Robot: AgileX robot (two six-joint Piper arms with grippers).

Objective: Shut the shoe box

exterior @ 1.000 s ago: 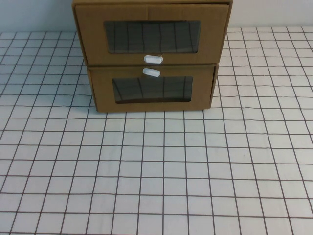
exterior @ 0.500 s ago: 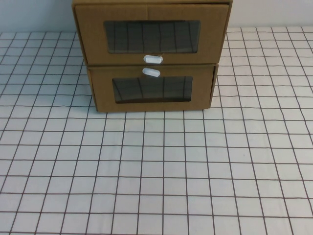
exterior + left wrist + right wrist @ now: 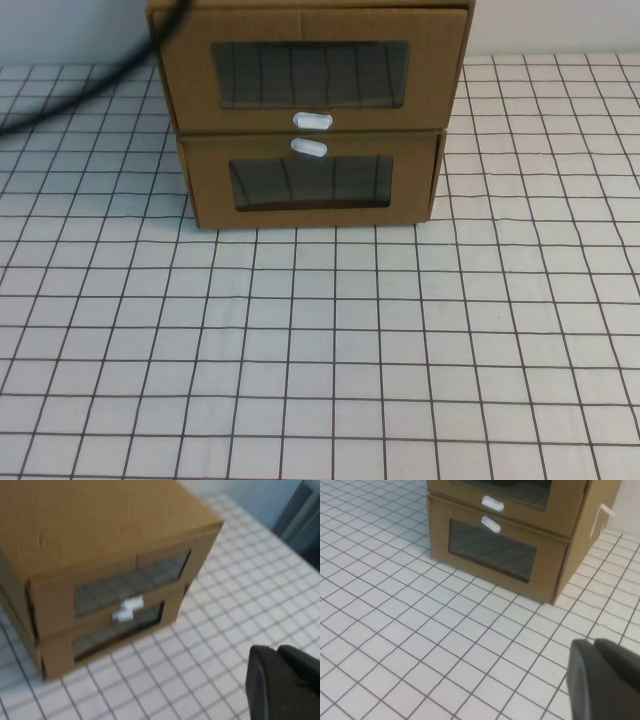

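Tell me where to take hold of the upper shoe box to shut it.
Come from the front and press on the shoe box front, on the cardboard beside its white pull tab, not the clear window; the tab looks too small to pinch. Left gripper hovers high in front of it, right gripper low over the tablecloth.

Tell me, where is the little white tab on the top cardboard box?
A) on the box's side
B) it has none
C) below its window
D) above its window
C: on the top shoe box, the white tab sits just under the clear window. Neither the left gripper nor the right gripper touches it.
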